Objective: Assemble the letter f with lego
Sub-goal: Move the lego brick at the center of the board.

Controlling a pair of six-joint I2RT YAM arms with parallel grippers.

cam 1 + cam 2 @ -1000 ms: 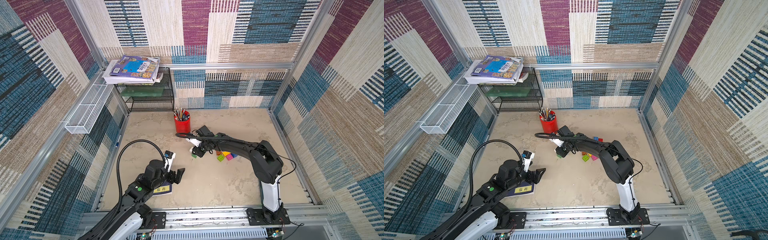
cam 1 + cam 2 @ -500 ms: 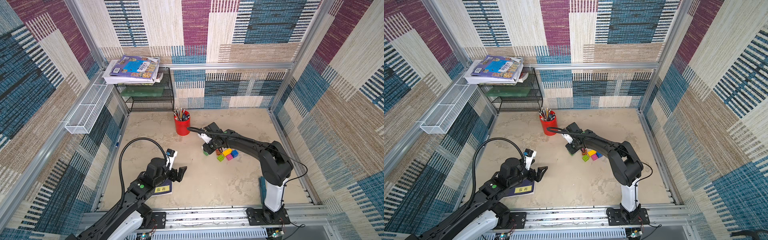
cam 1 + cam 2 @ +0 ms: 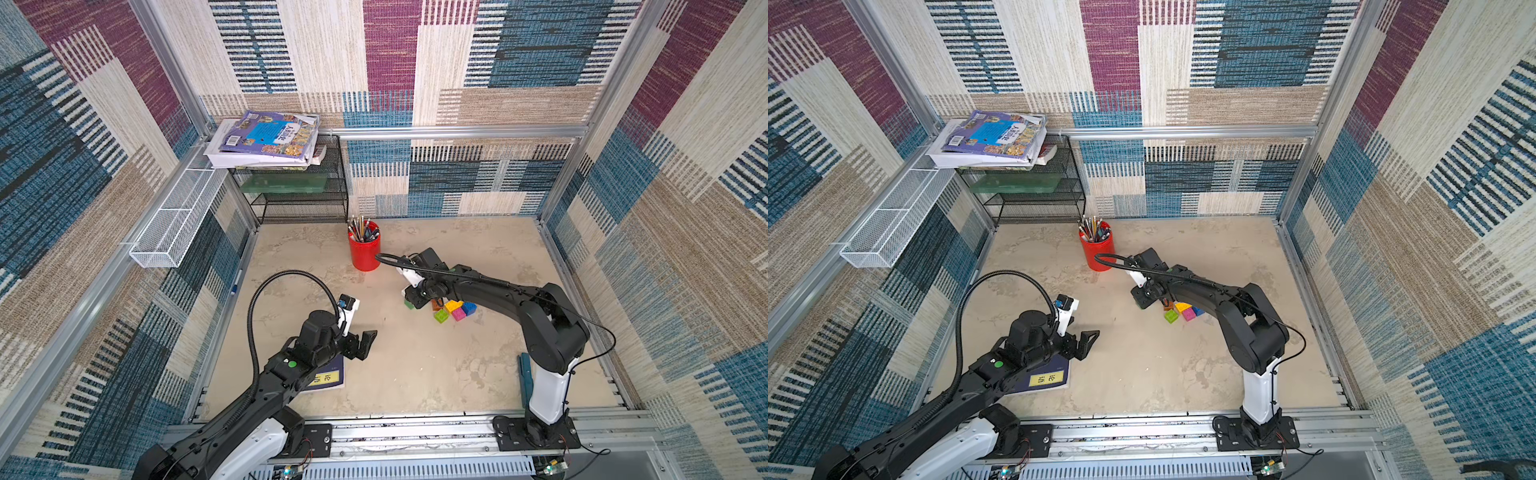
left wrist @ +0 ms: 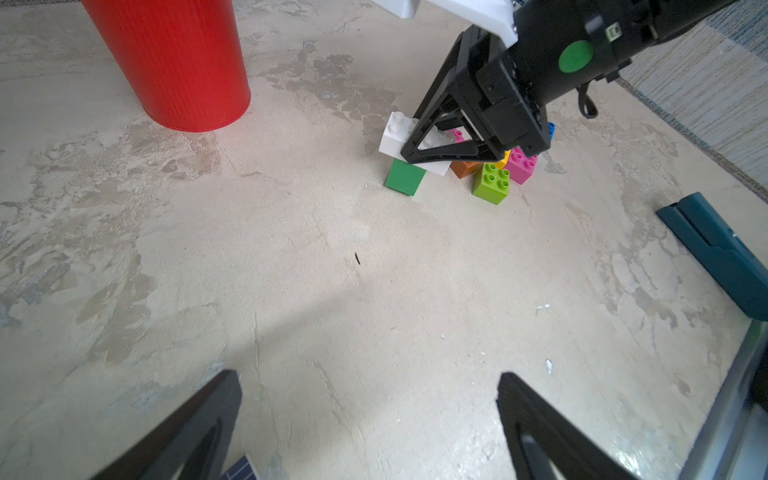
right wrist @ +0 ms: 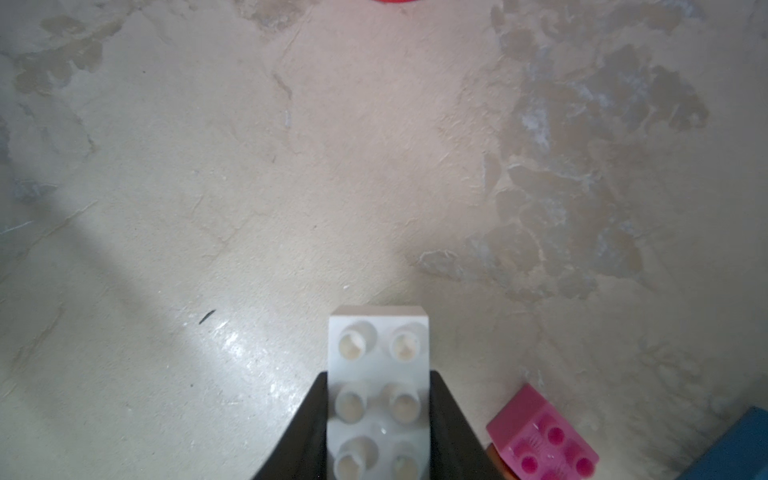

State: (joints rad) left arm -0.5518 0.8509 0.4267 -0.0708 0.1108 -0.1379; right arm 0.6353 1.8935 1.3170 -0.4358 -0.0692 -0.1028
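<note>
While the right gripper (image 5: 379,378) clamps a white oblong studded plastic brick (image 5: 379,328) directly over a green square plastic brick (image 4: 405,178), a lime square plastic brick (image 4: 491,183) sits near; the left gripper (image 4: 370,376) hangs wide open, well apart.

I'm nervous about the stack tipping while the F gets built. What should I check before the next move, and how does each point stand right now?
1. Grip: right gripper shut on white brick: ok.
2. Placement: white brick sits over green brick, overlapping one end: ok.
3. Studs fully seated between the two: cannot tell.
4. Other arm: left gripper open, well away from the bricks: ok.
5. Clearance: red cup stands apart from the right gripper: ok.
6. Next pieces: lime brick and pink brick lie free beside the stack: ok.
</note>
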